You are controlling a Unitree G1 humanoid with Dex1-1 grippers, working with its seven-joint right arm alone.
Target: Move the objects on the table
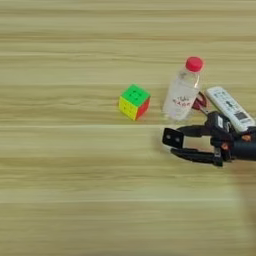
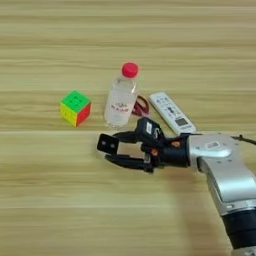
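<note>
table: light wood grain, fills both views.
puzzle cube: multicoloured, green face up, sits alone on the table left of the bottle, one corner toward the camera. Nothing touching it.
bottle: clear plastic, red cap, upright, near centre, just right of the cube with a gap between.
scissors: only the red handles show, behind and right of the bottle base; blades hidden.
remote: white, flat, lying diagonally just right of the scissors, close above the forearm.
small white box: held at the right gripper's fingertips, black face showing.
right gripper: in front of the bottle, on the camera side, pointing left; two black fingers spread apart, the small box held between their tips. Cube well left of the tips, bottle base just beyond them.
arm: silver forearm enters from bottom right.
step, my read: carrying the small box, about to set it down; task names no target, so the next object can't be told.
how to do it well: if bottle, approach low on the body, square the fingers on both sides and close slowly, since tall, light plastic tips easily. If cube, line the fingers on flat faces, not corners.
risk: wrist or forearm sweep could clip the remote or the scissors handles; bottle could topple onto the cube.
</note>
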